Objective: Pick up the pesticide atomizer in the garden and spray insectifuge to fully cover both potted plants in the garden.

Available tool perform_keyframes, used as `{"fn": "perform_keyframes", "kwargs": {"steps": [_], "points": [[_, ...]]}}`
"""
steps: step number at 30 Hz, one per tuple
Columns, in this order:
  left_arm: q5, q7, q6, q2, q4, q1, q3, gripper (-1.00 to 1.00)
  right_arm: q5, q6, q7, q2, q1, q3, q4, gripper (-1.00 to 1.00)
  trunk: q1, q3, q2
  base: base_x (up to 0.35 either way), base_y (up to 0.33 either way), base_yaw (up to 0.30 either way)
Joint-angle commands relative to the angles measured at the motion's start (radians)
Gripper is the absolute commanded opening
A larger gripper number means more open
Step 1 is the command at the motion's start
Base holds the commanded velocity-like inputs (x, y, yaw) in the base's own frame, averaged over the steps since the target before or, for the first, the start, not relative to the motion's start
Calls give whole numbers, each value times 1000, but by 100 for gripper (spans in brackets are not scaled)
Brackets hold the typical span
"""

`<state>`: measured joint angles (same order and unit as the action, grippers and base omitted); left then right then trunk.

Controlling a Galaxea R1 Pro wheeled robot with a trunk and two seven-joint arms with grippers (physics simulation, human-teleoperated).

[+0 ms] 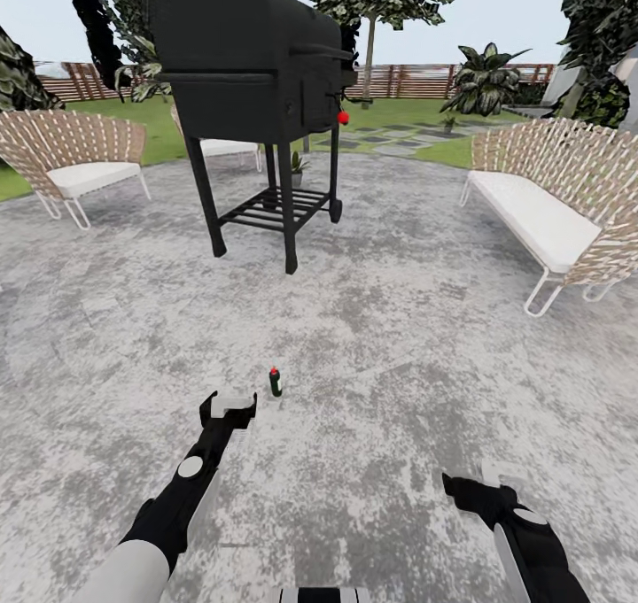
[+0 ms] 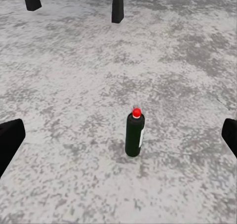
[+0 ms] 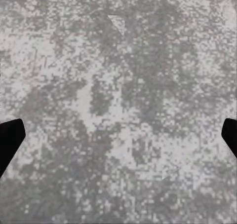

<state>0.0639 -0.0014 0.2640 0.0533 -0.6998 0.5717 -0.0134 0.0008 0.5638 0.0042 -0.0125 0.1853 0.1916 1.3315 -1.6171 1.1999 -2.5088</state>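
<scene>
On the grey patio the pesticide atomizer stands upright — just beyond the left gripper, fingers spread; right gripper likewise spread, empty.

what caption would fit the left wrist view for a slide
Open left pincer facing a dark spray bottle with a red top, standing upright on grey patio paving.

We see mottled grey patio paving beneath the right gripper, whose two dark fingertips sit spread wide apart at opposite frame edges, holding nothing.
</scene>
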Motion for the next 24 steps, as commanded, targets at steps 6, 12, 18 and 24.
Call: {"fn": "perform_keyframes", "kwargs": {"steps": [6,12,18,24], "points": [[7,0,3,0,0,0,-1,100,-1,5,1,0,0,0,1,100,0,1,0,326,0,0],[7,0,3,0,0,0,-1,100,-1,5,1,0,0,0,2,100,0,1,0,286,-16,0],[7,0,4,0,0,0,0,100,-1,5,1,0,0,0,3,100,0,1,0,104,-29,0],[7,0,3,0,1,0,-1,100,-1,5,1,0,0,0,3,100,0,1,0,73,-51,0]]}}
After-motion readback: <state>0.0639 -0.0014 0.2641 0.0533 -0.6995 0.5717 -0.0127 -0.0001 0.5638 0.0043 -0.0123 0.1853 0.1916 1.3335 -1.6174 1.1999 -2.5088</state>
